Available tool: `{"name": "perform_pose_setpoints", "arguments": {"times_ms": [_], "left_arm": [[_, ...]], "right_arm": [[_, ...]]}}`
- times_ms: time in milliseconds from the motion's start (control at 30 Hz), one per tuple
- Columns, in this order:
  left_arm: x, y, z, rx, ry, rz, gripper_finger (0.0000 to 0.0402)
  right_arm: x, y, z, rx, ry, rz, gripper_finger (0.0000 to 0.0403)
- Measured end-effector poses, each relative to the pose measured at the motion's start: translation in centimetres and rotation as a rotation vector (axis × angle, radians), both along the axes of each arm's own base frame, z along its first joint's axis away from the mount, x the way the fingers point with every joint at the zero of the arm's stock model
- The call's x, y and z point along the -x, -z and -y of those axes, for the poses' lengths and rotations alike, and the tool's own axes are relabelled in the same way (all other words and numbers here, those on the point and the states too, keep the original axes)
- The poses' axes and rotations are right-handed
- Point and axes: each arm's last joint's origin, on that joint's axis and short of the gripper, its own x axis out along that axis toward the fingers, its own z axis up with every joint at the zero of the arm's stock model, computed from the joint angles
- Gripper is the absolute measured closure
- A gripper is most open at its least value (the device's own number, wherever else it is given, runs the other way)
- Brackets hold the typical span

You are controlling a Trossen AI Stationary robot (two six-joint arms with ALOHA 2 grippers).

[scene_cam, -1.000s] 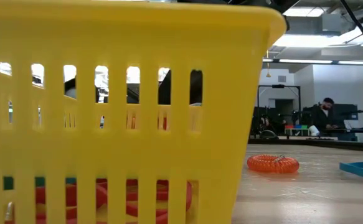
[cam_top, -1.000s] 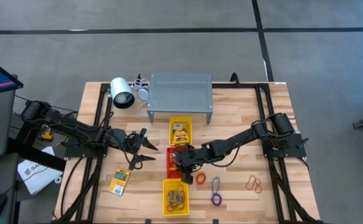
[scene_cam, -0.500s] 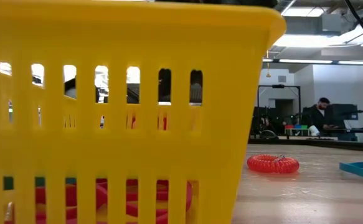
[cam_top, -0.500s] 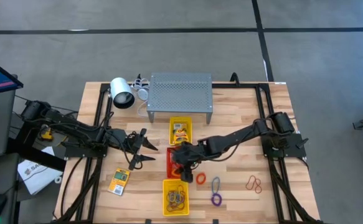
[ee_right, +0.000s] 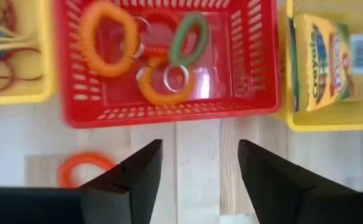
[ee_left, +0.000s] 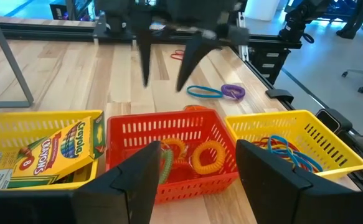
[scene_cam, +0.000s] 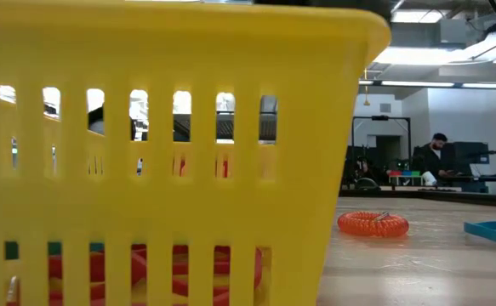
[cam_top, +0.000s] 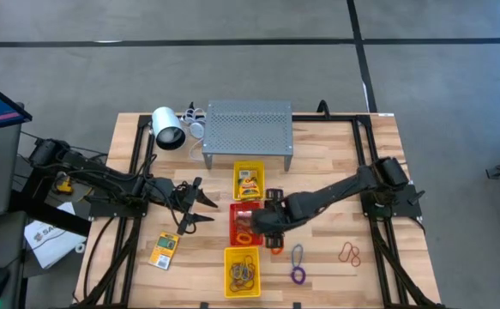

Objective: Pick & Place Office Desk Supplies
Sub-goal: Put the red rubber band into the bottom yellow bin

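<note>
Right claw (ee_right: 198, 160): its 2 fingers stand apart and nothing is between them. It hangs low at the right side of the red tray (cam_top: 235, 225), with bare wood under the gap.
Why it is there: I judge it is between 2 jobs. The tray already holds 4 coil rings, 2 orange, 1 red and 1 green (ee_right: 189, 37), and the next ring is on the table near it.
Nearest piece: an orange coil ring (ee_right: 84, 171) lies flat on the wood just outside the tray wall. It is beside the claw, not under it and not touching it.
Next move, my guess: I must shift the claw over this ring and go down with 1 finger on each side of the coil wall. The ring is soft and may roll away.
Other pieces: a blue loop (cam_top: 296, 254) and a purple loop (cam_top: 298, 275) lie further toward the front edge, and red loops (cam_top: 348, 251) are well apart to the right. A crayon box (cam_top: 164, 251) lies alone on the left side.
Sorting so far: crayons are in the yellow tray (cam_top: 250, 169) behind the red one, and rubber bands are in the front yellow tray (cam_top: 229, 283).
Left claw (cam_top: 196, 207): it waits with fingers wide and empty, left of the red tray.
</note>
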Motion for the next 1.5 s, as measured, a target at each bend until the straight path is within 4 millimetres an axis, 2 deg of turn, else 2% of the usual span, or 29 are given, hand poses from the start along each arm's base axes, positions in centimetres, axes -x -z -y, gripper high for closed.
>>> {"name": "perform_pose_setpoints", "arguments": {"times_ms": [200, 333, 400, 567, 733, 933, 1067, 1300, 1500], "left_arm": [[0.0, 0.0, 0.0, 0.001, -0.001, 0.001, 0.0197], [0.0, -0.1, 0.0, 0.001, -0.001, 0.006, 0.0197], [0.0, -0.1, 0.0, 0.002, -0.001, 0.010, 0.0197], [-0.1, -0.2, 0.0, 0.006, -0.001, 0.020, 0.0197], [-0.1, -0.3, 0.0, 0.008, -0.001, 0.027, 0.0197], [-0.2, -0.7, -0.1, 0.010, -0.031, 0.072, 0.0197], [-0.3, -1.2, -0.2, 0.001, -0.078, 0.129, 0.0197], [-0.6, -2.3, -0.9, 0.004, -0.134, 0.247, 0.0197], [-0.7, -2.6, -1.3, 0.009, -0.155, 0.277, 0.0197]], "right_arm": [[2.7, -2.4, -0.8, 0.007, 0.044, 0.119, 0.0202], [5.3, -4.6, -0.5, -0.038, 0.086, 0.352, 0.0208], [6.8, -5.2, -0.2, -0.114, 0.070, 0.511, 0.0213], [11.2, -5.3, 1.5, -0.307, -0.003, 0.833, 0.0224], [15.2, -4.1, 3.0, -0.410, -0.023, 0.994, 0.0232], [18.4, -1.7, 2.8, -0.555, -0.067, 0.996, 0.0235], [19.6, -0.3, 2.2, -0.595, -0.090, 0.939, 0.0235], [20.4, 1.3, 1.6, -0.619, -0.041, 0.784, 0.0235], [20.0, 0.8, 1.1, -0.692, -0.021, 0.839, 0.0235]]}}
